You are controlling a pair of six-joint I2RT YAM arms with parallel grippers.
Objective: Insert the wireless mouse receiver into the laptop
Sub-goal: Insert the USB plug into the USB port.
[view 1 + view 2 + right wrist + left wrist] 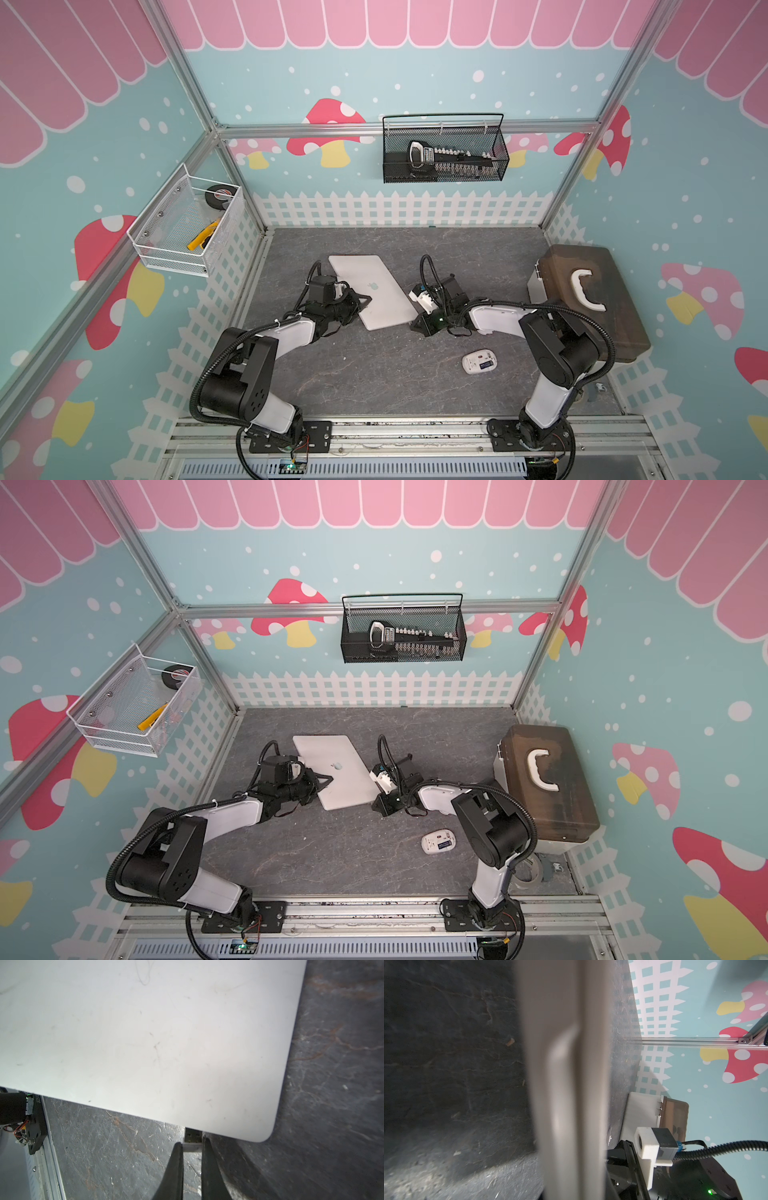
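Observation:
The silver laptop point(370, 291) is held closed and tilted above the grey table, also in the other top view point(336, 771). My right gripper point(192, 1144) is shut on the wireless mouse receiver point(193, 1139), a tiny pale stub. Its metal plug meets the laptop's side edge point(228, 1129) close to a rounded corner. In a top view this gripper point(415, 318) sits at the laptop's near right corner. My left gripper point(362, 300) is shut on the laptop's opposite edge. The left wrist view shows the blurred laptop edge point(566, 1084); the left fingers are hidden there.
A white mouse point(479, 361) lies underside up near the right arm. A brown box with a white handle point(590, 299) stands at the table's right side. A white wire basket point(187, 224) and a black mesh basket point(444, 149) hang on the walls.

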